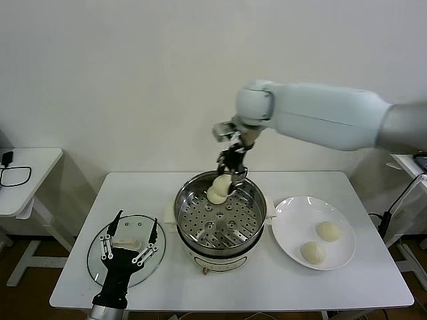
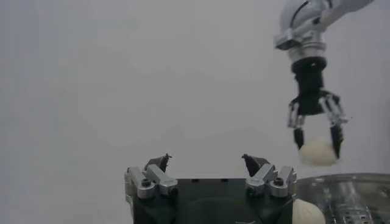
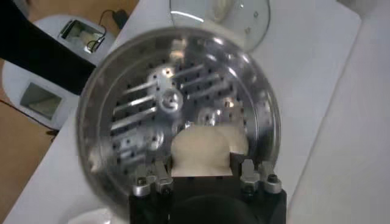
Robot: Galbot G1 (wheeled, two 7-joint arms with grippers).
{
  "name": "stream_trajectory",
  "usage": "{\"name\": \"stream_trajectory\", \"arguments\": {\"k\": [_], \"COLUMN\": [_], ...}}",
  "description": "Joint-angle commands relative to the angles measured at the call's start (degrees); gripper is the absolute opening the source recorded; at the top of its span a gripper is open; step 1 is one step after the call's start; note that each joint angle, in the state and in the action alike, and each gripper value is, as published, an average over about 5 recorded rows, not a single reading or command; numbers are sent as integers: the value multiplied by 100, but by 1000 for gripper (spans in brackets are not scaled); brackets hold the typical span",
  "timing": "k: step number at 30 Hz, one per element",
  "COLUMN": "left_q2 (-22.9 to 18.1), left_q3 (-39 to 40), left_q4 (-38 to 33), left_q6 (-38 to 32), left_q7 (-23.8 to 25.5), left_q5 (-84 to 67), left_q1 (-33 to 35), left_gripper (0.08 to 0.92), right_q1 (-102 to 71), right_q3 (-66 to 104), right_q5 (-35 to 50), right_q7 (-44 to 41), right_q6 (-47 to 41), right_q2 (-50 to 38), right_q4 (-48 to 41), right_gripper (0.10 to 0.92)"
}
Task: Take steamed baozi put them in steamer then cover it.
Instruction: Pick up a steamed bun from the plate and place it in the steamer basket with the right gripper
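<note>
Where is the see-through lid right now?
In the head view, the glass lid lies flat on the table's left side, beside the steel steamer. The open left claw hovers right over it.

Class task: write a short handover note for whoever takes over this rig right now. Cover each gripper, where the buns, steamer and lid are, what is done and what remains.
Right gripper: shut on a bun, above the steamer, at its far side.
Left gripper: open, over the lid, which lies on the table left of the steamer.
Another bun is already in the steamer.
Two buns wait on the plate, right of the steamer.
Left: release this bun, move the plate's two, put the lid on.
</note>
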Motion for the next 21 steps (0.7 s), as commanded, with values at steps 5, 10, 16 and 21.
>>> {"name": "stream_trajectory", "arguments": {"k": [5,10,16,21], "left_q2": [18,26,30,17], "left_q3": [7,-2,-36,-56], "left_q4": [33,44,58,63], "left_q6": [-8,-12,-13,-13], "left_q7": [-19,-28,-35,-43], "left_q5": [-35,-43,-56,-58], "left_q1": [-38,-39,-40,-40], "left_gripper": [823,823,823,823], "right_q1": [-423,-623,-776,-890], "right_q3": [-489,-555,-600,-580], "right_q5": [300,253,165,159], "right_q7": [605,770,844,963], "right_q6": [-435,-507,-538,-546], "right_q2": [1395,1419,1342,1278], "right_q4": [-263,-306,-334,-348], "right_gripper": [641,636,637,660]}}
